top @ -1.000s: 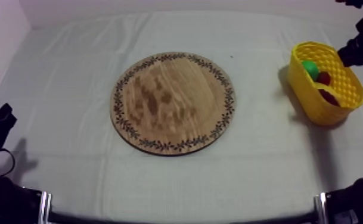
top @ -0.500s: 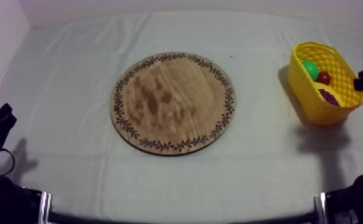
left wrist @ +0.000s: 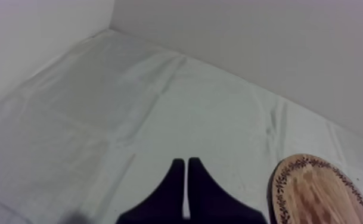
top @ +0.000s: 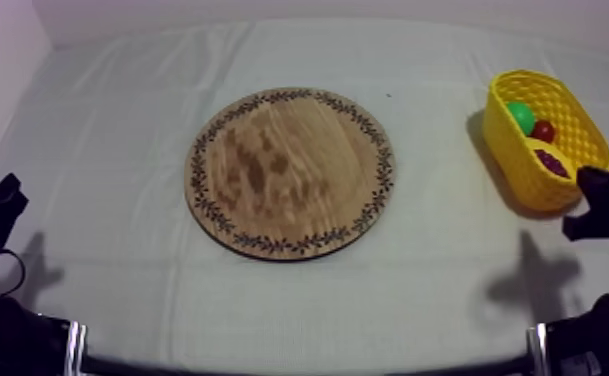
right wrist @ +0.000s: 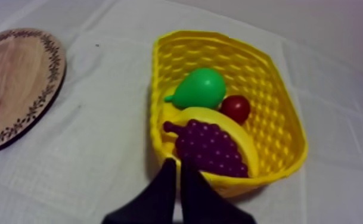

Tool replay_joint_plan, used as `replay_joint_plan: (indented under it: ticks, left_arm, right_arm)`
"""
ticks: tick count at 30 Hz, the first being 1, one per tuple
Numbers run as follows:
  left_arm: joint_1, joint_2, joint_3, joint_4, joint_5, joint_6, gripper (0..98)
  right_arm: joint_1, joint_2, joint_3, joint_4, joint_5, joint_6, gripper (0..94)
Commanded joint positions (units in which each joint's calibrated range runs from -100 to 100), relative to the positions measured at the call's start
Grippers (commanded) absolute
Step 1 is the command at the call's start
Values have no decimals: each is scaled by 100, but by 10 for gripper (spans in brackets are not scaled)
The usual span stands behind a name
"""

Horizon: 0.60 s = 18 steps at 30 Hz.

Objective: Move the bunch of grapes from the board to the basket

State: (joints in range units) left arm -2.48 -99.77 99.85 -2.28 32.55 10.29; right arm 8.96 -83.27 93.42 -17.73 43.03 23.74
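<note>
While grapes [right wrist: 210, 148] lie in basket [right wrist: 273, 95] | right gripper [right wrist: 177, 164] closed beside rim

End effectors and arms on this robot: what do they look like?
The left arm and right arm are chunky and plain black. The left end effector and the right end effector each have two flat black fingers that taper toward the tips, with no markings that I can see.
</note>
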Motion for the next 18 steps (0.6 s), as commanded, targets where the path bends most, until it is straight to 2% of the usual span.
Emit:
replay_joint_plan:
  ticks: [1, 4, 7, 11, 15, 18]
  left_arm:
    - [-1, 3, 4, 1, 3, 2, 0]
    - [-1, 3, 4, 1, 3, 3, 0]
    - [-1, 3, 4, 1, 3, 4, 0]
    - [-1, 3, 4, 1, 3, 4, 0]
    - [-1, 3, 4, 1, 3, 4, 0]
    - [-1, 3, 4, 1, 3, 4, 0]
  right_arm:
    - [-160, -626, 78, 571, 138, -1161, 4]
    - [-407, -1010, 227, 1032, 184, -1686, 4]
    - [-547, -1161, 437, 1382, -247, -2002, 4]
    - [-667, -1221, 562, 1540, -461, -1725, 4]
    - [-824, -1235, 596, 1575, -519, -1273, 4]
    - [-910, -1238, 607, 1588, -547, -1151, 3]
